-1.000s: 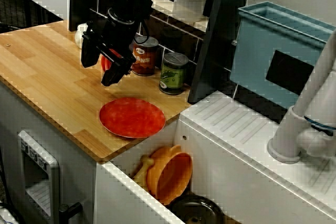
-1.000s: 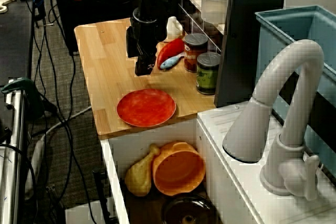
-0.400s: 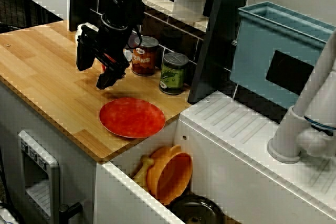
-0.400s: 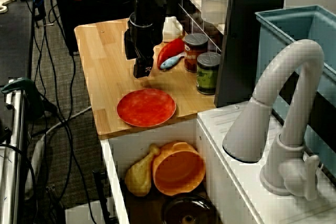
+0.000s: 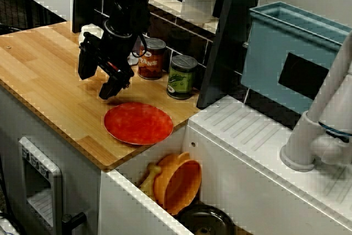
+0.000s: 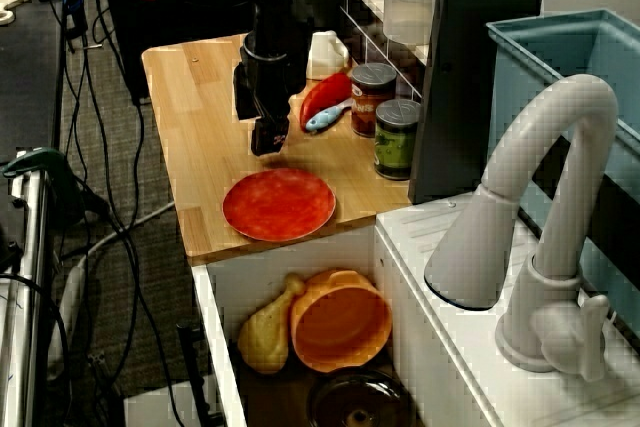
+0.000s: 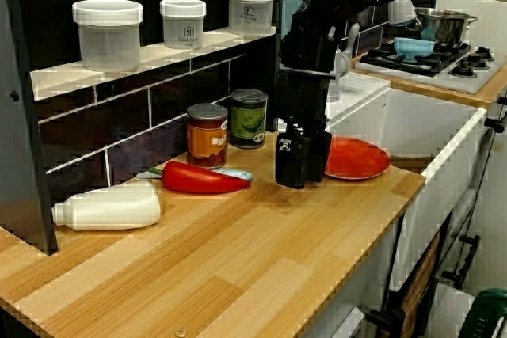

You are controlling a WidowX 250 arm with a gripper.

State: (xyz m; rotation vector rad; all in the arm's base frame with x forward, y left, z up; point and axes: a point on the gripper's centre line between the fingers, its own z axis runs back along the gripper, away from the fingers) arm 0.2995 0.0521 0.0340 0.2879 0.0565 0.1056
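A red pepper [image 7: 198,179] lies sideways on the counter [image 7: 238,259], a flat red plate [image 7: 358,158] nearby.

Pale wooden counter [image 5: 44,75] running along a dark tiled wall [image 7: 142,116], a shelf [image 7: 158,57] just above it. White sink unit [image 5: 247,136] with its curved faucet [image 6: 540,197] sits beside, and black cables [image 6: 118,237] trail over the grey floor [image 6: 100,367] below

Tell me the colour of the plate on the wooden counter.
Orange-red plate, clearest in the view from above.
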